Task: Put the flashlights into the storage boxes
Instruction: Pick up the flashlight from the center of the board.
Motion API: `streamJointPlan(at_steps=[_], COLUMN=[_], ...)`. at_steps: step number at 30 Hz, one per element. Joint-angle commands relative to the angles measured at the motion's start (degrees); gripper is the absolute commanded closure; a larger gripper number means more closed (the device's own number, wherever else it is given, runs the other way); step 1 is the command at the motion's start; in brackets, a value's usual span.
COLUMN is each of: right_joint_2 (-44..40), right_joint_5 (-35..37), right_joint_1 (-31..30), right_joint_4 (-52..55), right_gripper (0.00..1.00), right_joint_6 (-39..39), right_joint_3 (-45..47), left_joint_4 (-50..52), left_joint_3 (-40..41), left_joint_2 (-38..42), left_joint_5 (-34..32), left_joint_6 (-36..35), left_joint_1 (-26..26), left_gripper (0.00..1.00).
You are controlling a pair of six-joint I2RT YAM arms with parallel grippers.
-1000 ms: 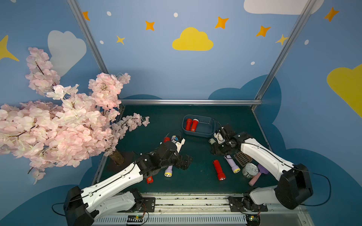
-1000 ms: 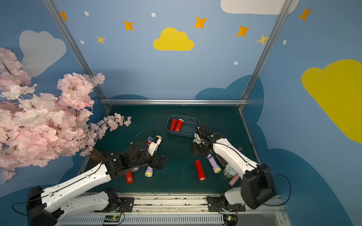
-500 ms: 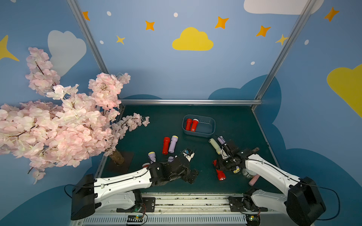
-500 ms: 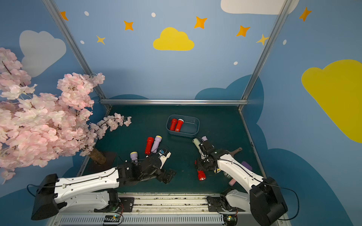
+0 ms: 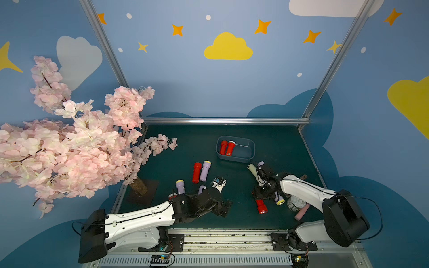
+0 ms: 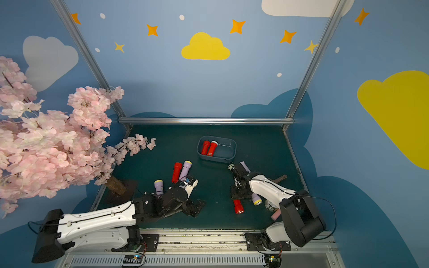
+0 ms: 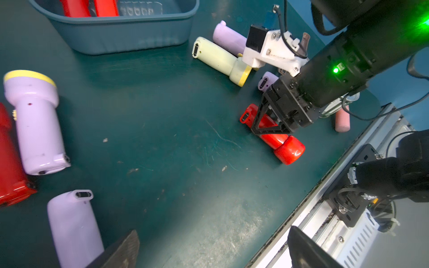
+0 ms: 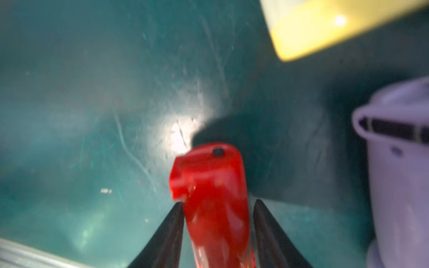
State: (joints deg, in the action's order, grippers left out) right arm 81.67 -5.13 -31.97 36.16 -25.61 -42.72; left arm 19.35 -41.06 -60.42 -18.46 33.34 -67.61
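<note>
Where the flashlights lie: two red ones sit side by side at one end of the bin; the rest are loose on the green mat.
Right gripper: it is down over the red flashlight near the front rail. Its jaws are clamped on the narrow body from both sides, and the flashlight is flat on the mat, not yet lifted.
Left gripper: the jaws are spread wide with nothing between them, low over the mat and well apart from the bin.
Weight and feel: it looks like small hollow plastic, so probably light and stiff. The skin is glossy, so I'd expect it to be slippery.
Shape: the body is round and the head flared. It could roll or twist in a loose pinch, and the head end may droop.
Best hold: across the straight body near its middle, clear of the flare and the tail lug, which is roughly where the jaws sit.
Neighbours: a lilac flashlight lies just beside it and the pale yellow flashlight is near. A straight lift should miss both.
Left alone: the tin can and the pink cylinder.
Bin room: most of the floor is bare, so I'd lay it parallel to the red pair.
</note>
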Motion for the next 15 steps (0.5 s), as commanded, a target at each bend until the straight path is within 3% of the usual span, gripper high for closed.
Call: streamJointPlan(at_steps=[1, 10, 15], right_joint_2=[1.2, 3.1, 4.2], right_joint_5=[0.7, 2.0, 2.2], right_joint_1=[0.1, 0.1, 0.1], right_joint_4=[-0.5, 1.7, 2.4], right_gripper=[0.51, 0.67, 0.67], right_joint_6=[0.9, 1.3, 1.2], right_joint_3=[-1.9, -4.4, -4.8], left_joint_4=[1.2, 0.6, 0.3], left_joint_3=[1.1, 1.9, 2.8], left_joint_2=[1.5, 1.5, 2.2], left_joint_5=[-2.3, -3.1, -3.4], left_joint_6=[0.1, -0.7, -1.0], left_joint_1=[-0.1, 0.0, 0.0], left_gripper=[0.01, 0.01, 0.01])
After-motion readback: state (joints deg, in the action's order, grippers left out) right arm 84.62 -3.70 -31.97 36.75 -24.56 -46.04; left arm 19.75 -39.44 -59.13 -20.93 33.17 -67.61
